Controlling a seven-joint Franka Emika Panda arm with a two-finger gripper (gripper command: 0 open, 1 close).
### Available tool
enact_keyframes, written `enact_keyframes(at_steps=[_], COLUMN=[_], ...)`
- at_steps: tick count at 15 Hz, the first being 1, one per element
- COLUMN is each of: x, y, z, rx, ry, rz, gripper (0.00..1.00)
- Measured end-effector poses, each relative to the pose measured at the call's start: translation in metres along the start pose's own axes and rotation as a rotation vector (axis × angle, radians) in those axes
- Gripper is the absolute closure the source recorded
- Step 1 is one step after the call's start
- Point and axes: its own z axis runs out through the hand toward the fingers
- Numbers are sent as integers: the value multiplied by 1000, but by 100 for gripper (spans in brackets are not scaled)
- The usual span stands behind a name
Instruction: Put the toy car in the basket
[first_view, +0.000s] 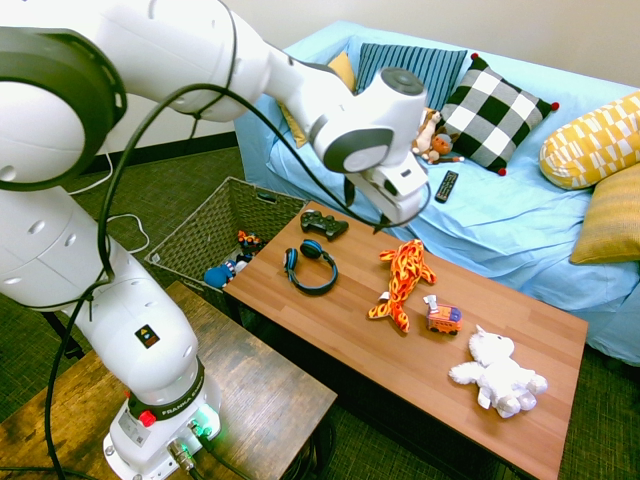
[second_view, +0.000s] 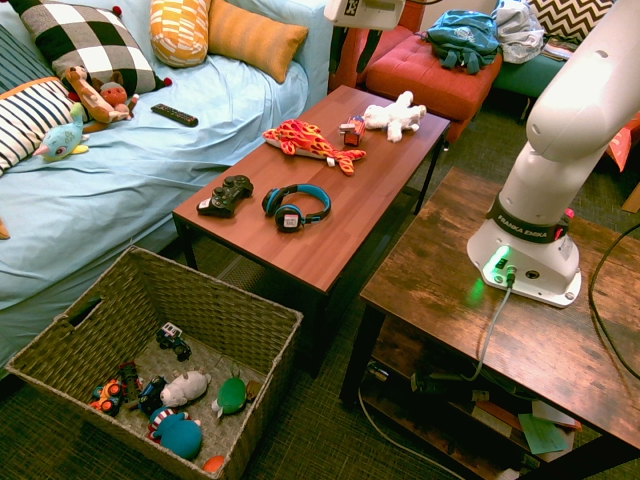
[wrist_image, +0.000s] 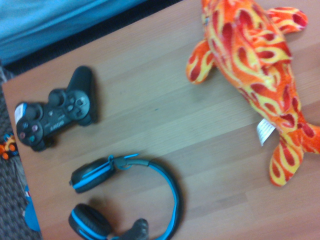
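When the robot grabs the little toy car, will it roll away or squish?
The toy car looks small and boxy, so it is probably hard and light, not squishy like the flame-patterned plush toy beside it. If its wheels turn, a nudge could roll it along the smooth wooden table. Its white tag looks floppy.

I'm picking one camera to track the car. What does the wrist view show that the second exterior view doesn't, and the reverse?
Only the wrist view: nothing of its own, just a closer look at part of the table. Only the second exterior view: the toy car and the white plush animal beside it. Both show the game controller, the blue headphones and the flame-patterned plush toy on the coffee table.
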Motion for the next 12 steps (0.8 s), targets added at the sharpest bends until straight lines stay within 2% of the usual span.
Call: enact_keyframes(at_steps=[2,6,9,12], x=[58,155,204,227], y=[8,34,64,52], z=[15,63,98,128], rx=[12,-59,-111,-149], ry=[-77,-194,-251,-259], rz=[126,334,419,466], gripper=[0,0,0,0])
